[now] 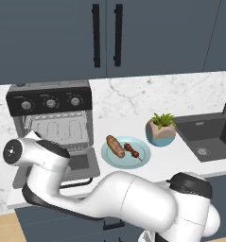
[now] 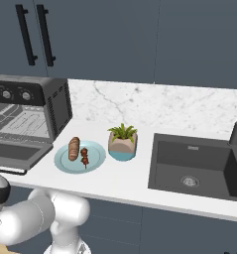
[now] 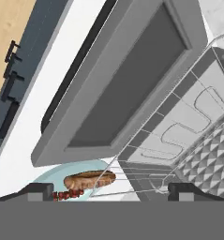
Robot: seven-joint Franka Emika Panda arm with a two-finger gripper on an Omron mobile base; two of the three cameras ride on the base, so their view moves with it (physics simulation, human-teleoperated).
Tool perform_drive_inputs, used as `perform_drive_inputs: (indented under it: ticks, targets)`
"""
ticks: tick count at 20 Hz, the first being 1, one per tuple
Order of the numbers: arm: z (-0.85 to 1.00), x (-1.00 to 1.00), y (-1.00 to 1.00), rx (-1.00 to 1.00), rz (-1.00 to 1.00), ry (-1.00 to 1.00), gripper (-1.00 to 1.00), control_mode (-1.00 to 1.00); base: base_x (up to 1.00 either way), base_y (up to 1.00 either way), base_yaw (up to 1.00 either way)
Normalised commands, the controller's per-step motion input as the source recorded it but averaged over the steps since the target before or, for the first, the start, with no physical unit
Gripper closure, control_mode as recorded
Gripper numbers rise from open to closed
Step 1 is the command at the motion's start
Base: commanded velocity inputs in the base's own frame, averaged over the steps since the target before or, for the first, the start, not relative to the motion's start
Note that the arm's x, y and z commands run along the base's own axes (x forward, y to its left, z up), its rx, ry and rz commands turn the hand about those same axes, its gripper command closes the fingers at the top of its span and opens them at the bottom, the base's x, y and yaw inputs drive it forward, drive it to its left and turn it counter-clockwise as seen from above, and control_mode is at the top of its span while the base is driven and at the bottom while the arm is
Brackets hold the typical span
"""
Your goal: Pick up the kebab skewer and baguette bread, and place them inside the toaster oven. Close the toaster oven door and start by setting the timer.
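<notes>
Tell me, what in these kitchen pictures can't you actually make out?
- Toaster oven door, left base view: the white arm hides its left part and most of its handle.
- Toaster oven, right base view: left side cut off by the picture's edge.
- Knob markings: too small to read.
- Kebab skewer, hand view: one end behind a fingertip.

White arm bends low leftward, claw spread wide, holding nothing.

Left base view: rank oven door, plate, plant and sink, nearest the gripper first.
1. Grey-framed, dark-glass toaster oven door, by the open gripper, left.
2. Round light-blue plate, right of the door.
3. Green potted plant, further right.
4. Dark recessed sink, far right.
</notes>
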Motion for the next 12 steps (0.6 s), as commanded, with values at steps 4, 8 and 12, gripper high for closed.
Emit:
perform_drive_inputs:
  ticks: [4,8,12]
  targets:
    - [0.24,-0.21,-0.29,0.19,-0.43,0.06,-1.0,-1.0,0.0,0.0,0.0]
    - [0.38,-0.22,-0.7,0.29,-0.51,0.01,-1.0,-1.0,0.0,0.0,0.0]
    - [0.56,-0.32,-0.78,0.4,-0.41,0.0,-1.0,-1.0,0.0,0.0,0.0]
